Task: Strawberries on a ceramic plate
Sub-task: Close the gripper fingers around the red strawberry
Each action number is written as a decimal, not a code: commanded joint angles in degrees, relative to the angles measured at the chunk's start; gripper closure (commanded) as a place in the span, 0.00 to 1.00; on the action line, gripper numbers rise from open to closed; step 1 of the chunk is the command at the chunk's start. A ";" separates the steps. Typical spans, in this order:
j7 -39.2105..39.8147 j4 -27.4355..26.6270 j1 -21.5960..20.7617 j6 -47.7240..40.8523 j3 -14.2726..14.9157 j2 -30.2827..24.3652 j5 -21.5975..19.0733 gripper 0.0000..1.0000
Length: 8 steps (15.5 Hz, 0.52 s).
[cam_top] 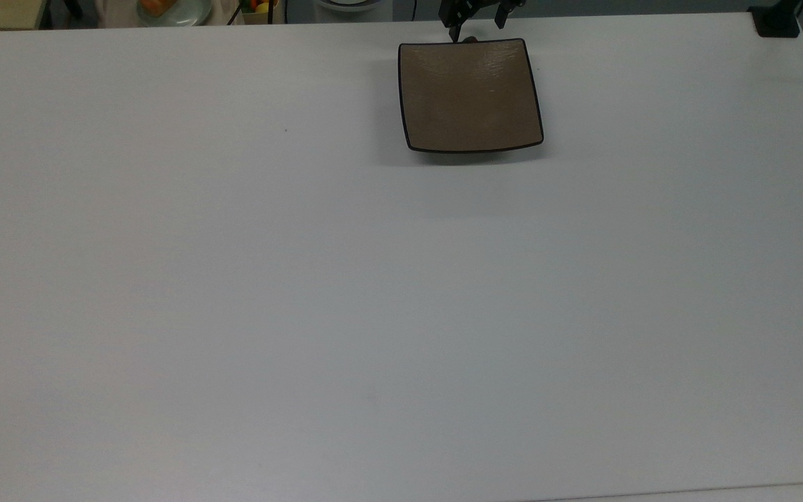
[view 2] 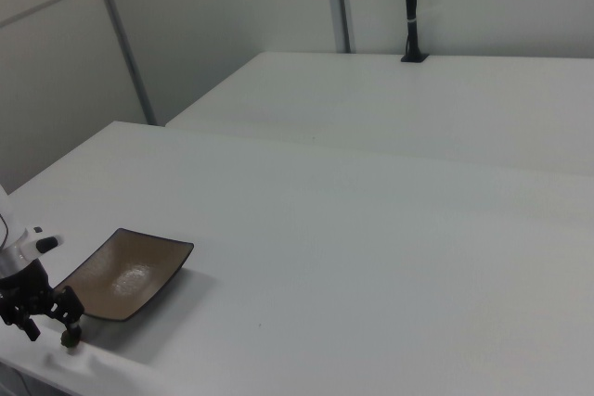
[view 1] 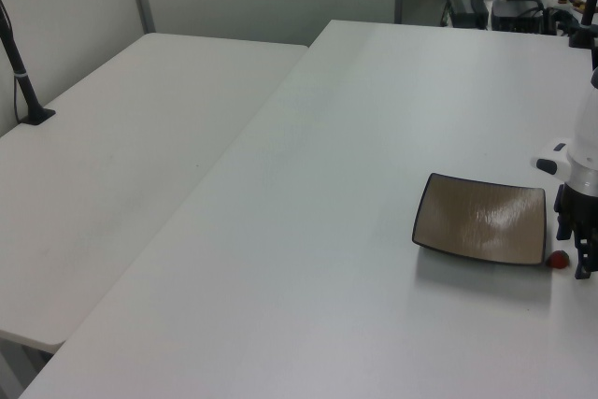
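Square, glazed taupe ceramic plate [view 1: 481,220] beside seemingly round red strawberry [view 1: 558,260].

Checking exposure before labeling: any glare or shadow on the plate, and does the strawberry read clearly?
Top view: ceramic plate shows only faint sheen, soft shadow along its lower edge; strawberry is a dark speck under the hand. Left view: pale streaks on the glaze, strawberry clearly red. Right view: bright glare patch on the plate; strawberry looks dark.

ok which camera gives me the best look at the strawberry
The left view: the strawberry shows as a clear red spot on the table beside the plate. In the top view it is a dark speck peeking past the plate's far rim, under the gripper. In the right view it looks dark and small.
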State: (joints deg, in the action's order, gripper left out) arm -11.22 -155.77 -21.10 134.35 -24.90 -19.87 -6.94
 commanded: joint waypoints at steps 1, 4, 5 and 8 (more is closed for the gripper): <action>-0.47 -0.76 0.62 2.31 0.12 0.89 -1.06 0.13; -0.21 -0.76 1.32 3.46 0.03 1.06 -0.97 0.18; 0.06 -0.85 1.50 3.55 0.03 1.06 -0.97 0.18; 0.15 -0.76 1.50 3.55 0.03 1.33 -0.97 0.21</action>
State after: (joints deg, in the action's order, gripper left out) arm -11.44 -155.83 -19.64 135.95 -24.88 -18.82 -6.94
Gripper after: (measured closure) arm 0.189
